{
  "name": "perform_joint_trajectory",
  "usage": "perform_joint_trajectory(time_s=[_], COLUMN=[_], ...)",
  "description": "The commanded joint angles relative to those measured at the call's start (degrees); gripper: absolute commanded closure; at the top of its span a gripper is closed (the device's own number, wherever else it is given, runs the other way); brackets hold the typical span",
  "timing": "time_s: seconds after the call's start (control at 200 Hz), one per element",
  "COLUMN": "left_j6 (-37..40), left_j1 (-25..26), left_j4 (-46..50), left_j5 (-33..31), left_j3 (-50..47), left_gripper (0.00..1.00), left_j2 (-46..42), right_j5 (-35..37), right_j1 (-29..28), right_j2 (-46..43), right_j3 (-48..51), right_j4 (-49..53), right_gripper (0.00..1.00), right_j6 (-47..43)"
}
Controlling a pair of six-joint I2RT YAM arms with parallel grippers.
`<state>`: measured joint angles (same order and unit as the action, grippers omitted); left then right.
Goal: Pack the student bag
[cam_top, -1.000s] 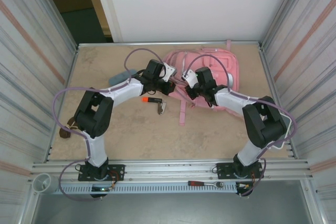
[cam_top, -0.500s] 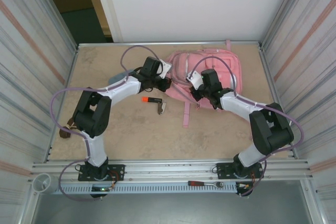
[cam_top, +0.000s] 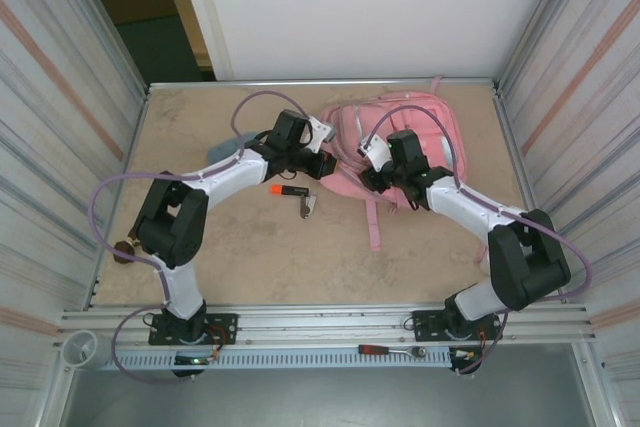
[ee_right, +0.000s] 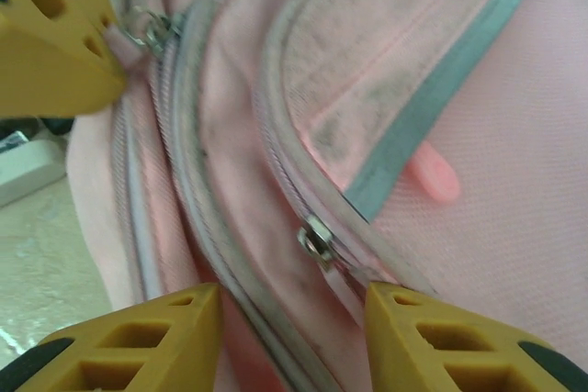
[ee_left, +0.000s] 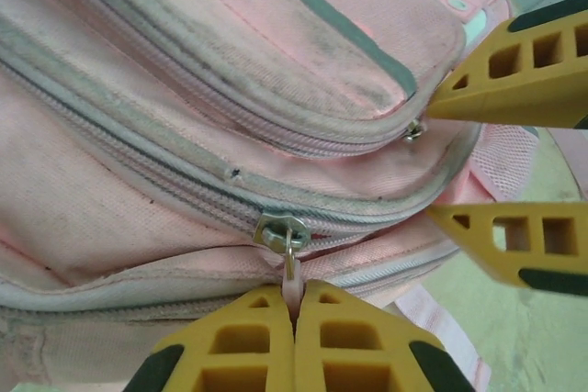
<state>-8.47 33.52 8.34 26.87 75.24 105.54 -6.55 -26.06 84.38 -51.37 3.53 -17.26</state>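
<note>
Since a second ago, we see the student bag (cam_top: 425, 132) has slid toward the right side of the table (cam_top: 200, 247), its loose strap (cam_top: 373, 225) trailing along, and the right arm's elbow has swung outward. The right gripper (cam_top: 370, 180), which was clamped, has parted its jaws.

We find the bag lying at the back of the table, a little right of centre, front pockets up, with both arms reaching in to its near-left edge. The left gripper (cam_top: 325, 160) is at the bag's left rim; the right gripper sits just beside it, over the front pockets.

In the left wrist view, the left gripper (ee_left: 294, 293) is pressed fully together on the pale zip pull (ee_left: 290, 273), which hangs from a metal slider (ee_left: 276, 231) on the main zip. In the right wrist view, the right gripper (ee_right: 292, 305) stands partly open with nothing between its fingers; a second slider (ee_right: 317, 240) lies in the gap just ahead of them, untouched.

On the bare table, left of the bag, we note a small orange-and-black marker (cam_top: 287, 190).
</note>
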Motion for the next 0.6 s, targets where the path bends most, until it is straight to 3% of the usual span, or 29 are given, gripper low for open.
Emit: perform_joint_trajectory(time_s=[0.0, 0.271, 0.456, 0.591], left_j6=[-0.58, -0.17, 0.42, 0.76], left_j1=[1.54, 1.86, 0.58, -2.46], left_j4=[-4.12, -3.77, -3.11, -2.63], left_j5=[5.56, 5.10, 2.67, 1.65], left_j3=[0.61, 0.17, -0.68, -1.67], left_gripper=[1.00, 1.00, 1.00, 1.00], left_j2=[-3.93, -4.29, -5.46, -6.47], right_j5=[-4.20, -3.35, 0.59, 2.00], right_j1=[-2.04, -2.70, -2.29, -0.45], right_j2=[2.18, 6.67, 4.94, 1.53], right_j3=[-3.64, -5.84, -3.31, 0.46], right_j4=[-1.57, -3.93, -3.10, -2.40], right_gripper=[0.57, 0.63, 0.99, 1.00], right_j6=[0.40, 0.45, -0.15, 0.16])
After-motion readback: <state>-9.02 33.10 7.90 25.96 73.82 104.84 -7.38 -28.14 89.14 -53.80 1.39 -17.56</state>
